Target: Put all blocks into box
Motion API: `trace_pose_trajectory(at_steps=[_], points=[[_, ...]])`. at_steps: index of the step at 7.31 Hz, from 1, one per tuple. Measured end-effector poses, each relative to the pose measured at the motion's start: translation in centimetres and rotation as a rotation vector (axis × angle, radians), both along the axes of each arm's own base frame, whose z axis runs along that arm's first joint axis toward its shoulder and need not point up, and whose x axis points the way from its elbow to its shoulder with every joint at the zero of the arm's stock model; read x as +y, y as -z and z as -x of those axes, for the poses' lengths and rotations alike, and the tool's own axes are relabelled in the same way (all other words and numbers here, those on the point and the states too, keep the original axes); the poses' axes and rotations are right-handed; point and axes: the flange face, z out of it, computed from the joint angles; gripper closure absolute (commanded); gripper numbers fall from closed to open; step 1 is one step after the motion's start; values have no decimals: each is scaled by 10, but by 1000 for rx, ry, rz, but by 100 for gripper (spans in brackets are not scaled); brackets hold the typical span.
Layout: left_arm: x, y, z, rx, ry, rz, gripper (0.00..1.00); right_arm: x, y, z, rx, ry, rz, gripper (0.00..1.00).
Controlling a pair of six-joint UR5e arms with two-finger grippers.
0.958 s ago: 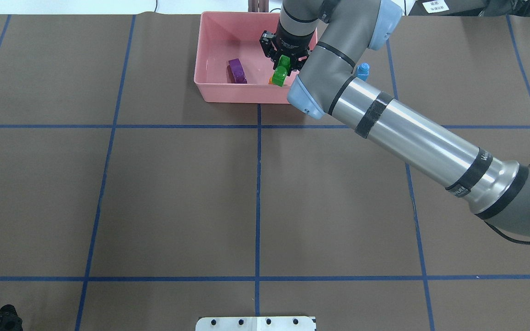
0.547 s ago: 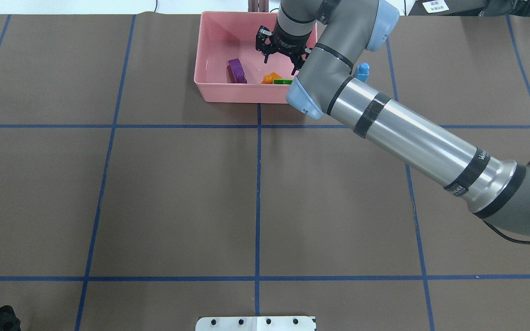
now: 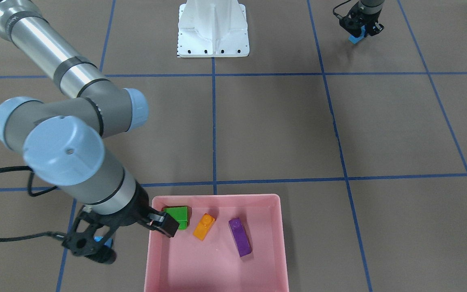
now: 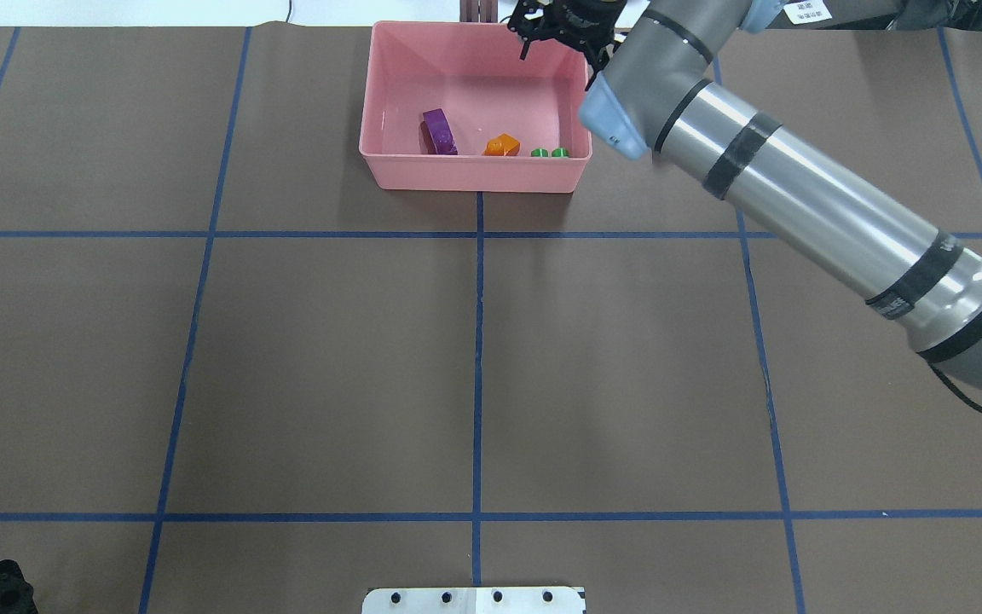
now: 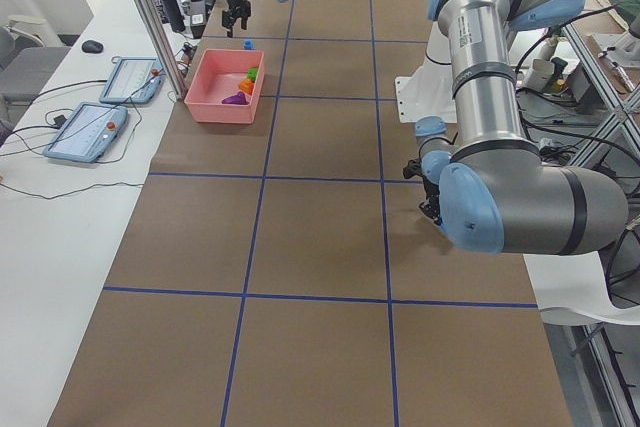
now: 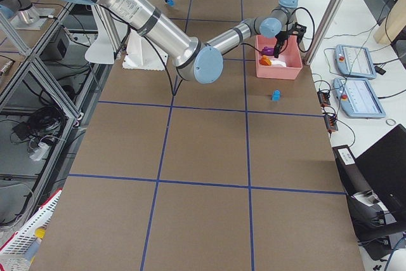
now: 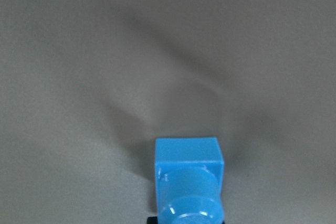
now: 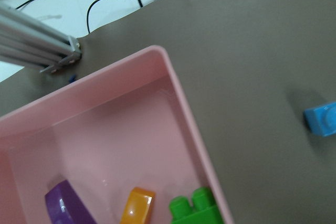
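Observation:
The pink box [image 4: 474,175] sits at the table's far middle and holds the purple brick [image 4: 438,132], the orange brick [image 4: 502,146] and the green brick [image 4: 549,153]. They also show in the front view: green [image 3: 178,216], orange [image 3: 204,226], purple [image 3: 239,237]. My right gripper [image 4: 561,24] is open and empty above the box's far right corner. The light-blue one-stud brick [image 8: 321,119] lies on the table beside the box, also in the right view [image 6: 276,95]. My left gripper [image 3: 359,34] is shut on the long blue brick [image 7: 189,182], near the robot's side.
The white robot base [image 4: 474,599] stands at the near edge. Blue tape lines cross the brown table. Beyond the table's far edge are an aluminium post [image 8: 37,51], cables and tablets [image 6: 355,61].
My right gripper opened and dropped the green brick into the box, then rose and moved toward the box's far right corner. The green brick now lies in the box's near right corner.

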Motion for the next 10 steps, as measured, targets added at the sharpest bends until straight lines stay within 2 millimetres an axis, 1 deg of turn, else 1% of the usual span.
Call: trace_pose_trajectory(at_steps=[1, 2, 3, 4, 5, 6, 7, 8, 9, 10], points=[[-24, 23, 5, 54, 71, 42, 100, -2, -43, -31, 18, 17, -12, 0], [-54, 49, 0, 129, 152, 69, 100, 0, -83, -50, 50, 25, -20, 0], [-92, 78, -4, 209, 241, 81, 100, 2, -112, -60, 94, 21, -29, 0], [-139, 105, -2, 281, 339, 94, 100, 5, -130, -57, 144, 10, -44, 0], [-197, 131, -1, 348, 432, 107, 100, 11, -140, -42, 194, 3, -64, 0], [-257, 159, -9, 391, 507, 109, 100, 18, -147, -23, 220, 10, -86, 0], [-320, 201, -26, 412, 568, 106, 100, 25, -160, -5, 216, 21, -119, 0], [-373, 248, -46, 424, 620, 113, 100, 28, -175, 6, 203, 28, -146, 0], [-418, 294, -64, 437, 672, 129, 100, 29, -182, 16, 196, 34, -160, 0], [-458, 336, -78, 445, 713, 139, 100, 26, -184, 24, 198, 36, -165, 0]])
